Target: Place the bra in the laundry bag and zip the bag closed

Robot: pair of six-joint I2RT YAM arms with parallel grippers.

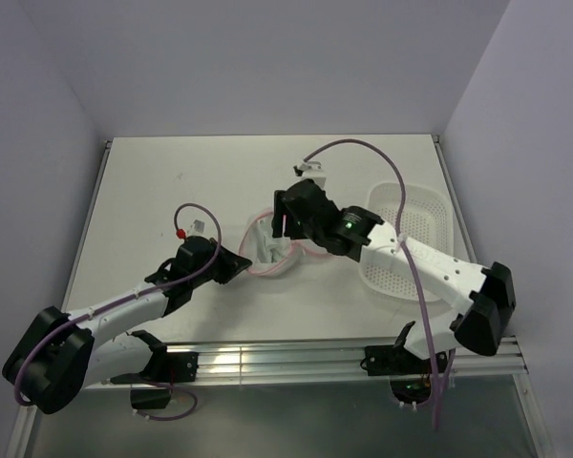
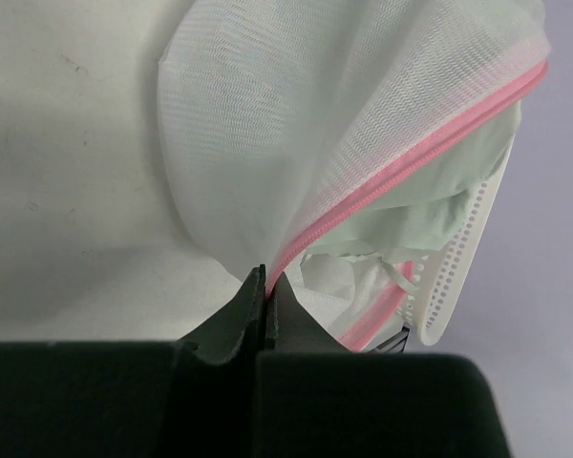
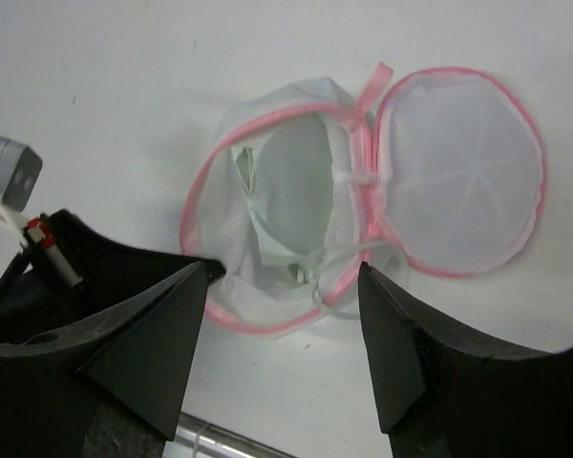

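The laundry bag (image 3: 458,172) lies open on the table as two pink-rimmed mesh discs. It also shows in the top view (image 1: 272,253). The pale mint bra (image 3: 296,181) sits inside the left half, and one thin strap hangs over the near rim. My left gripper (image 2: 265,279) is shut on the pink zipper edge of that half and holds the mesh (image 2: 267,124) lifted; the bra (image 2: 411,215) shows inside it. In the top view the left gripper (image 1: 244,261) is at the bag's left side. My right gripper (image 3: 284,267) is open and empty, hovering above the bag (image 1: 279,218).
A white perforated plastic basket (image 1: 430,205) stands to the right of the bag, under the right arm. Its edge shows behind the bag in the left wrist view (image 2: 463,258). A metal rail (image 1: 296,358) runs along the table's near edge.
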